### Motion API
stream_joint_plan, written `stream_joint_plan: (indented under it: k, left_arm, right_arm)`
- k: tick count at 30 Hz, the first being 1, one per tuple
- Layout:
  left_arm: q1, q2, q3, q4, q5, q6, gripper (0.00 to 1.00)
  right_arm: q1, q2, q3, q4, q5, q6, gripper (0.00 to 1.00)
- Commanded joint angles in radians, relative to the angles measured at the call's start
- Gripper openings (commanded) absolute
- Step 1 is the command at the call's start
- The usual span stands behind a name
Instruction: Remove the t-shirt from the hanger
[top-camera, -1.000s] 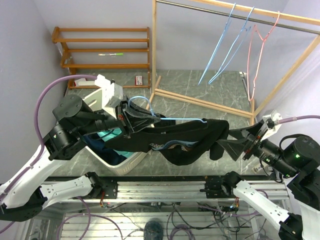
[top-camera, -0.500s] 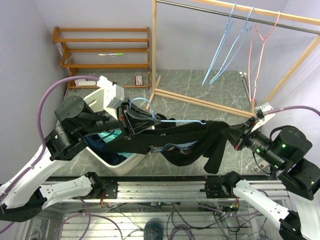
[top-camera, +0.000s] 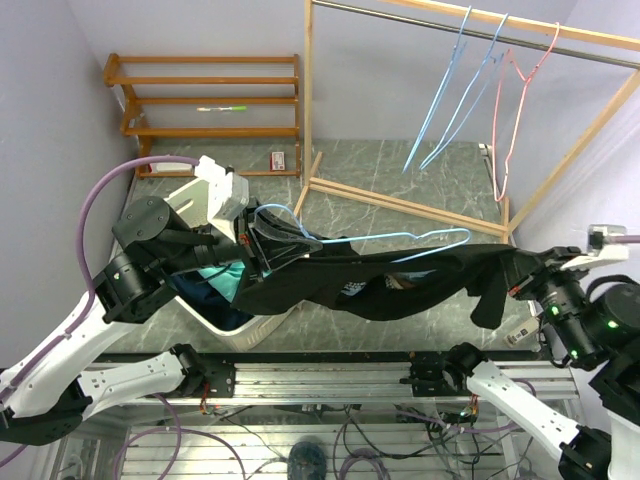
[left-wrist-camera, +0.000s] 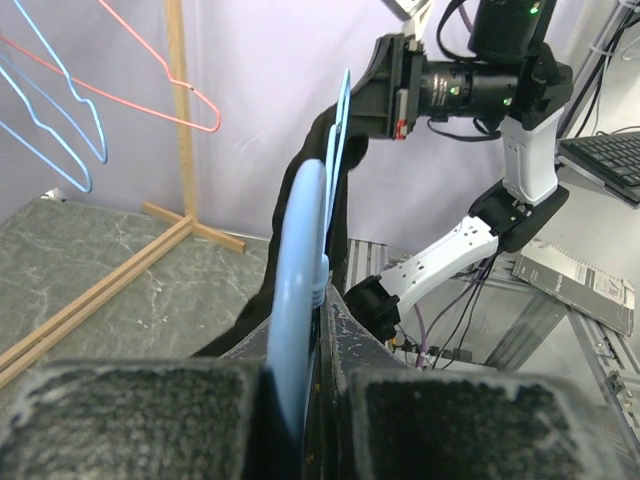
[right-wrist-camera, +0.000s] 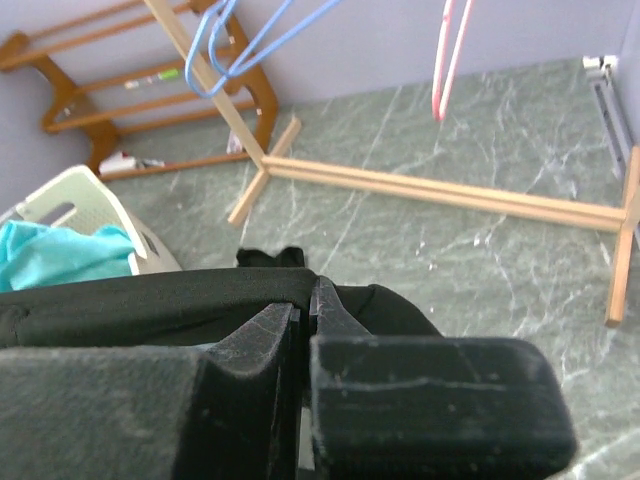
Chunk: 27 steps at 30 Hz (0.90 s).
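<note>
Pulls t-shirt (top-camera: 400, 288) farther right than before in clamped right gripper (right-wrist-camera: 305, 300), baring most of hanger (left-wrist-camera: 300, 290) pinched by left gripper (top-camera: 262, 240); left end still covered.

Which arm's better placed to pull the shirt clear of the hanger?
Right. The right claw is shut on the far end of the t-shirt, with the cloth stretched toward it. The left claw clamps the blue hanger over the basket, so it likely serves best as the anchor.
</note>
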<state>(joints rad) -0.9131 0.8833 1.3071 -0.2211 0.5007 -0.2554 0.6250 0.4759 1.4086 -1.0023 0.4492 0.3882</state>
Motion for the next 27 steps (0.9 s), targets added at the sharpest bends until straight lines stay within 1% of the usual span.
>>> stream_joint_plan:
  k: [1,3,5,6,7,9,10,12,15,17,20,23,27]
  left_arm:
    - [0.003,-0.025,-0.003,0.070,0.005,-0.021,0.07]
    - [0.002,-0.025,-0.005,0.074,-0.004,-0.022,0.07]
    - [0.003,-0.015,-0.003,0.078,-0.003,-0.022,0.07]
    - [0.003,-0.007,-0.004,0.078,0.000,-0.023,0.07]
    - [0.003,0.003,-0.006,0.081,0.005,-0.025,0.07]
    - [0.003,0.025,-0.015,0.091,0.016,-0.031,0.07]
    - [0.003,0.039,-0.024,0.100,0.018,-0.039,0.07]
    - [0.002,0.070,-0.039,0.120,0.028,-0.050,0.07]
    - [0.003,0.135,-0.043,0.129,0.073,-0.064,0.07]
    - [0.002,0.183,-0.032,0.118,0.119,-0.064,0.07]
    - [0.001,0.248,-0.016,0.099,0.179,-0.058,0.07]
    - [-0.004,0.267,-0.019,0.112,0.214,-0.061,0.07]
    - [-0.010,0.262,-0.031,0.136,0.224,-0.071,0.07]
  right_arm:
    - [0.009,0.043,-0.049,-0.072,0.025,0.034,0.00]
    - [0.007,0.053,-0.082,-0.057,-0.080,0.008,0.00]
    - [0.007,0.053,-0.105,-0.024,-0.219,-0.034,0.01]
    - [0.007,0.051,-0.111,-0.001,-0.300,-0.058,0.07]
    - [0.007,0.054,-0.109,0.014,-0.393,-0.077,0.16]
    - [0.008,0.061,-0.091,0.035,-0.583,-0.116,0.31]
    - [0.007,0.068,-0.080,0.042,-0.679,-0.131,0.34]
    - [0.007,0.080,-0.066,0.072,-0.859,-0.153,0.37]
    - [0.007,0.091,-0.061,0.131,-1.036,-0.147,0.38]
    - [0.007,0.105,-0.045,0.158,-1.073,-0.146,0.38]
    - [0.008,0.139,-0.006,0.163,-1.015,-0.164,0.38]
    - [0.007,0.179,0.019,0.159,-0.938,-0.186,0.38]
    - [0.007,0.232,0.007,0.164,-0.923,-0.223,0.40]
